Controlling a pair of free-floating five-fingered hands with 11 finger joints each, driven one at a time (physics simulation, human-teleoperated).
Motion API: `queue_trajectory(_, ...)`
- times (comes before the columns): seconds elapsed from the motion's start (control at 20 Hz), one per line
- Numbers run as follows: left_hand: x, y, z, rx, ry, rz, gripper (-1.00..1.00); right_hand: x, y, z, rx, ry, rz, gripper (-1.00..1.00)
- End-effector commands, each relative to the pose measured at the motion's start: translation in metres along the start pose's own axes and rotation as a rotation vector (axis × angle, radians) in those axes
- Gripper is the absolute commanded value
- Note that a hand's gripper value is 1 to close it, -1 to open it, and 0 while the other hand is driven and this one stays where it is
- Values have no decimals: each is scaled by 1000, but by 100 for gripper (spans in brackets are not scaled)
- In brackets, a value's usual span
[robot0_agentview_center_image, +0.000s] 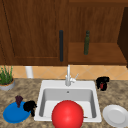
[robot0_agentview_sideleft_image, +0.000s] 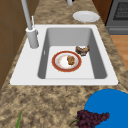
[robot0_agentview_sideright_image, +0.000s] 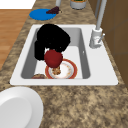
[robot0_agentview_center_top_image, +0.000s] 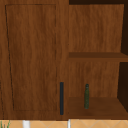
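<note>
The red ball (robot0_agentview_center_image: 67, 114) looms closest, low over the sink (robot0_agentview_center_image: 45, 83). In the right side view a hand (robot0_agentview_sideright_image: 51, 41) curls round another red thing above the red-rimmed plate (robot0_agentview_sideright_image: 70, 71). The left hand (robot0_agentview_center_image: 30, 106) hangs at the blue plate's (robot0_agentview_center_image: 11, 116) three o'clock edge, fingers unclear, grapes (robot0_agentview_center_image: 18, 100) at twelve. The right hand (robot0_agentview_center_image: 102, 82) hovers at two o'clock of the sink, curled round something red. A white plate (robot0_agentview_center_image: 115, 115) lies at four o'clock.

Left hand (robot0_agentview_center_image: 30, 106): I see it low at the front view's left, fingers curled. Right hand (robot0_agentview_center_image: 102, 82): I see it higher at the right, fingers curled round something red.
</note>
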Motion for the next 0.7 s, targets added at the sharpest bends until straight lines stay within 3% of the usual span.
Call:
queue_trajectory(0.0, 0, 0, 0, 0, 0, 0, 0, -2, 9, 21, -18, 29, -46, 100)
queue_trajectory(0.3, 0, 0, 0, 0, 0, 0, 0, -6, 24, 59, -27, 10, -45, 100)
queue_trajectory(0.65, 0, 0, 0, 0, 0, 0, 0, 5, 67, 78, -23, 30, -41, 100)
